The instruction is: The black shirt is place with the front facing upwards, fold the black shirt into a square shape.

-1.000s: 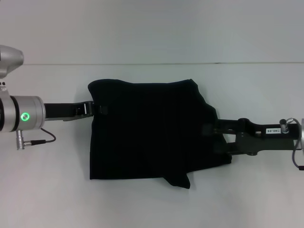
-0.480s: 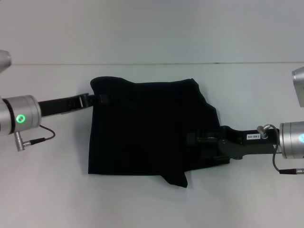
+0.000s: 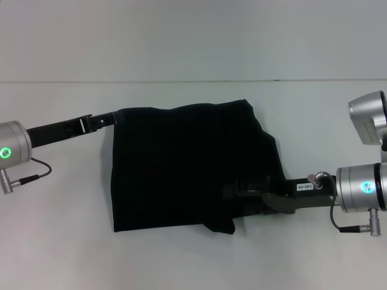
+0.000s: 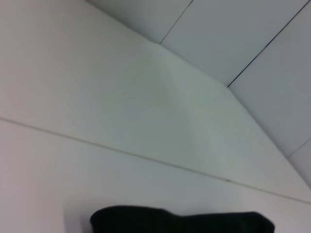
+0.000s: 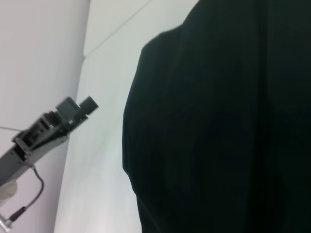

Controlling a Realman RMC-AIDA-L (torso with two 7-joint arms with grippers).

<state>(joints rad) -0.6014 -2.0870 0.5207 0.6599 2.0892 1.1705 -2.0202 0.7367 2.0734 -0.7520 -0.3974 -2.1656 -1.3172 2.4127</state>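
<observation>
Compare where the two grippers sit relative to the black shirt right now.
The left gripper sits at the black shirt's far left corner, at its edge; the right gripper reaches well in over the shirt near its near edge. The left arm slants; the right lies level. Both come in from the sides, low.

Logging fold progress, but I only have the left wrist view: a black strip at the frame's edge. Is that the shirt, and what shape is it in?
Observer: Yes, it's the black shirt. The head view shows it folded into a rough rectangle, with one flap poking out at its near edge.
Operator: Where is the left gripper?
Observer: The left gripper is at the shirt's far left corner. The right wrist view shows bare table between them.
Operator: And the right arm?
Observer: The right gripper reaches over the shirt's near right part.
</observation>
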